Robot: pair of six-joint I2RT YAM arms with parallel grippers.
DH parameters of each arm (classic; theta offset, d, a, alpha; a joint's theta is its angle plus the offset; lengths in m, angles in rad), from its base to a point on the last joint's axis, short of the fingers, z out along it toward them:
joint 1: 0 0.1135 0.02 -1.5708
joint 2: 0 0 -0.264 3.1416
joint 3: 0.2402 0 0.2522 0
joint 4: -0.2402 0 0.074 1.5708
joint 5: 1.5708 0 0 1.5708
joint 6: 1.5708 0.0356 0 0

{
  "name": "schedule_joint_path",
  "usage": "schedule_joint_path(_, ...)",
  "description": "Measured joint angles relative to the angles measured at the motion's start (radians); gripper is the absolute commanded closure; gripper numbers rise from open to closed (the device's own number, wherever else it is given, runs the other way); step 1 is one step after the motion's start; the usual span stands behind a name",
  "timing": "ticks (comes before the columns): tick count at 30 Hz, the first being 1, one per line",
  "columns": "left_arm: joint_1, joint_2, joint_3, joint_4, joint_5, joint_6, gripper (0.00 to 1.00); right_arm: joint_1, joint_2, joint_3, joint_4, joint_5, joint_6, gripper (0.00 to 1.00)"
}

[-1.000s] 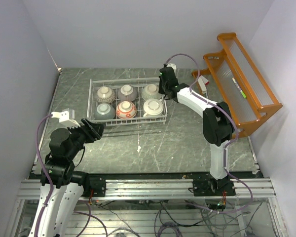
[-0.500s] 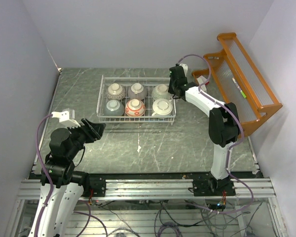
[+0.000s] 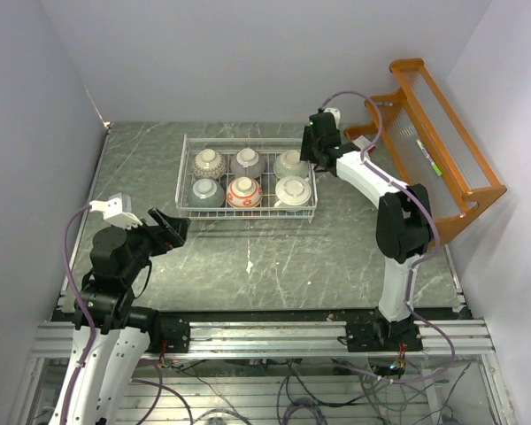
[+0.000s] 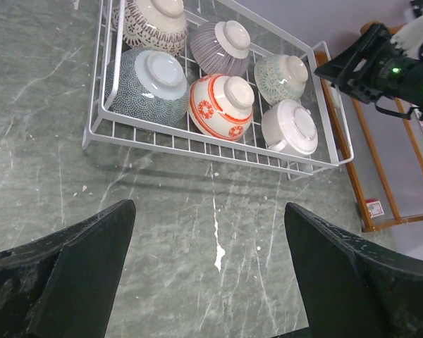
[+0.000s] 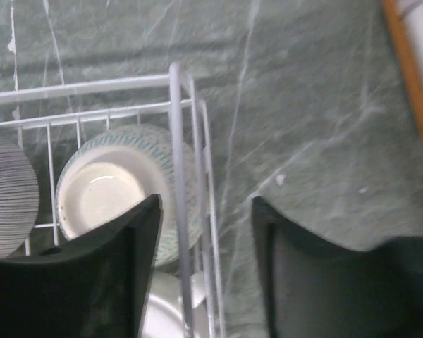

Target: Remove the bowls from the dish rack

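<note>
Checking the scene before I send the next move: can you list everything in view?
rack: one, white wire, far half of the table
bowls: six, grey, beige, pale green, red-and-white and cream; upside down in the rack, two rows of three
shelf: one, orange wood, far right by the wall
pen: one, white with a green tip, on the shelf
small item: one, red and white, on the table by the shelf's foot
table: one, grey-green marbled
left tool: open, over the near left of the table, facing the rack
right tool: open, fingers either side of the rack's right wall
</note>
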Motion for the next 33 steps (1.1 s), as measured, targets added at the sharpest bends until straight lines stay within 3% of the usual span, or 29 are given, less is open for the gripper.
schedule_joint_path(4, 0.000, 0.042, 0.000, 0.014, -0.006, 0.000, 0.02, -0.020, -0.073, -0.029, 0.038, 0.023, -0.019, 0.16)
schedule_joint_path(10, 0.000, 0.186, 0.000, 0.040, -0.006, 0.005, 0.02, -0.029, -0.283, -0.151, 0.113, 0.035, -0.031, 0.15)
schedule_joint_path(13, 0.000, 0.213, 0.002, 0.066, -0.006, 0.005, 0.02, -0.026, -0.442, -0.315, 0.200, 0.032, -0.024, 0.16)
schedule_joint_path(19, -0.005, 0.308, 0.079, 0.160, -0.007, 0.013, 0.06, -0.026, -0.880, -0.816, 0.500, -0.074, -0.021, 0.09)
schedule_joint_path(22, -0.033, 0.393, 0.135, 0.206, -0.032, 0.024, 0.03, -0.026, -0.951, -0.914, 0.572, -0.159, -0.025, 0.09)
schedule_joint_path(26, -0.169, 0.540, 0.202, 0.272, -0.130, 0.051, 0.02, -0.026, -0.974, -0.983, 0.568, -0.250, -0.016, 0.09)
schedule_joint_path(29, -0.333, 0.661, 0.262, 0.296, -0.245, 0.086, 0.02, -0.026, -1.044, -1.079, 0.560, -0.292, -0.003, 0.09)
schedule_joint_path(33, -0.463, 0.794, 0.326, 0.332, -0.367, 0.137, 0.03, -0.026, -1.172, -1.209, 0.564, -0.316, 0.017, 0.10)
